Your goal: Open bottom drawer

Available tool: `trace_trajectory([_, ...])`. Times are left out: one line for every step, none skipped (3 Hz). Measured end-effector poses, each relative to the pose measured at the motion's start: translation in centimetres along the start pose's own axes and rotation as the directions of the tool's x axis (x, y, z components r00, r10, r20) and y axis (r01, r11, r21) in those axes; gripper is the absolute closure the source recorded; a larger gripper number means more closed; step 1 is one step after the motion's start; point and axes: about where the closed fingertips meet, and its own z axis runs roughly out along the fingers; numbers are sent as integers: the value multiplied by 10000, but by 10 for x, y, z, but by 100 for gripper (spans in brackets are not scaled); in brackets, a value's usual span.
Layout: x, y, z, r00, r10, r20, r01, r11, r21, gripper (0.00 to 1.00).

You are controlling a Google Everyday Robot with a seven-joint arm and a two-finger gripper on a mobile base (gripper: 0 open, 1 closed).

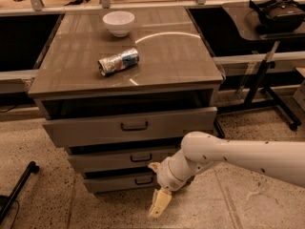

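The bottom drawer [114,183] is the lowest, shallowest front of the grey-beige cabinet, with a small dark bar pull [143,180]. It stands out only slightly. My gripper [157,185] is at the end of the white arm [228,157], which comes in from the right. It is low in front of the cabinet, just right of the pull. Its beige fingers stand apart: one fingertip [153,166] is up by the middle drawer, the other [160,203] is below the bottom drawer's front. It holds nothing.
The top drawer [95,128] and the middle drawer [105,160] stand slightly out. A white bowl [118,22] and a crushed can [118,62] lie on the cabinet top. A side table with a headset [276,9] stands to the right, and a black wheeled leg [19,187] lies on the floor to the left.
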Motion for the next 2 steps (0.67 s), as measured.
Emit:
trace_trajectory([34,-19,33,9995,24,-323,-15,9996,283,0])
trace_trajectory([60,-31,60,9987,-47,-512,73,9987,500,0])
